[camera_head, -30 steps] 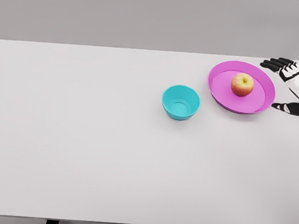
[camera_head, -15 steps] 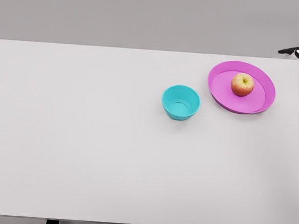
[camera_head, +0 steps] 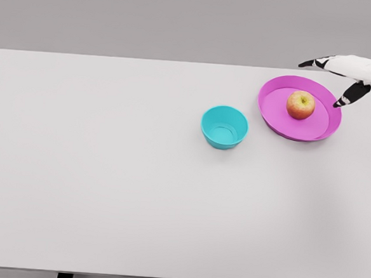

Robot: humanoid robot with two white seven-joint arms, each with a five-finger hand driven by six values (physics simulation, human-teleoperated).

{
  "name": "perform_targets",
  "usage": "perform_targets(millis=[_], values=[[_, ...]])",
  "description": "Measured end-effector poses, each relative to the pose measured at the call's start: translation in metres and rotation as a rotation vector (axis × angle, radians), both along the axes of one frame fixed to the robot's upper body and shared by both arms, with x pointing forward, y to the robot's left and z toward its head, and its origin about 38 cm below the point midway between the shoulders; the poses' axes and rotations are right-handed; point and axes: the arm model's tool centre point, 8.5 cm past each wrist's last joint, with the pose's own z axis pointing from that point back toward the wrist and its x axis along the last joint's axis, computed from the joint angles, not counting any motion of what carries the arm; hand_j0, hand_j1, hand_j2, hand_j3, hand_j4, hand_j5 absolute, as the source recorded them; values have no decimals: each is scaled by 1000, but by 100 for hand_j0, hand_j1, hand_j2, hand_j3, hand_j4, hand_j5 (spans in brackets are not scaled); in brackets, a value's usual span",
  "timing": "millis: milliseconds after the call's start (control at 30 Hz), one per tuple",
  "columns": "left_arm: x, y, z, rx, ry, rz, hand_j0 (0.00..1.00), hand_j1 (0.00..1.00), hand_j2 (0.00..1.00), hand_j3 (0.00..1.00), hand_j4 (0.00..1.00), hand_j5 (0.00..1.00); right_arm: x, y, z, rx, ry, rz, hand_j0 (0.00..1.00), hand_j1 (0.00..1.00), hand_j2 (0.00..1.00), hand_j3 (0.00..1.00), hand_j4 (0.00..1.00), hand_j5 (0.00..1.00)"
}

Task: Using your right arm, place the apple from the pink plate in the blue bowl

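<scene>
A red-yellow apple sits in the pink plate at the table's back right. The blue bowl stands empty just left of the plate. My right hand reaches in from the right edge above the plate's far right rim. Its fingers are spread and point left, and the thumb hangs down over the rim. The hand is open, holds nothing, and is a little up and right of the apple. The left arm is out of view.
The white table runs wide to the left and front of the bowl. Its back edge lies just behind the plate.
The right hand pulled out toward the right edge, then came back in higher, and now reaches left over the plate's far right rim. Apple, plate and bowl have not moved.
</scene>
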Motion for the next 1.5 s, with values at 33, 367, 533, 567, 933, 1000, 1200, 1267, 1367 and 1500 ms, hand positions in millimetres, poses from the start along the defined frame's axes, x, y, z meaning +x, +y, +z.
perform_targets(millis=[33, 367, 533, 567, 933, 1000, 1200, 1267, 1367, 1500], values=[[0, 0, 0, 0, 0, 0, 100, 100, 100, 100, 100, 100, 2, 4, 0, -4, 2, 4, 100, 100, 100, 100, 100, 100], [0, 0, 0, 0, 0, 0, 100, 100, 100, 100, 100, 100, 17, 13, -31, -40, 103, -32, 100, 100, 100, 100, 100, 100], [0, 0, 0, 0, 0, 0, 100, 100, 100, 100, 100, 100, 19, 20, -46, -63, 145, -32, 100, 100, 100, 100, 100, 100], [0, 0, 0, 0, 0, 0, 100, 100, 100, 100, 100, 100, 19, 21, -48, -66, 150, -31, 100, 100, 100, 100, 100, 100], [0, 0, 0, 0, 0, 0, 100, 100, 100, 100, 100, 100, 20, 21, -54, -77, 172, -38, 100, 100, 100, 100, 100, 100], [0, 0, 0, 0, 0, 0, 100, 100, 100, 100, 100, 100, 20, 21, -56, -77, 178, -43, 100, 100, 100, 100, 100, 100], [0, 0, 0, 0, 0, 0, 100, 100, 100, 100, 100, 100, 21, 22, -61, -78, 194, -51, 100, 100, 100, 100, 100, 100], [0, 0, 0, 0, 0, 0, 100, 100, 100, 100, 100, 100, 21, 23, -63, -83, 200, -49, 100, 100, 100, 100, 100, 100], [0, 0, 0, 0, 0, 0, 100, 100, 100, 100, 100, 100, 21, 24, -64, -87, 204, -47, 100, 100, 100, 100, 100, 100], [0, 0, 0, 0, 0, 0, 100, 100, 100, 100, 100, 100, 20, 24, -66, -88, 208, -48, 99, 99, 99, 99, 99, 99]])
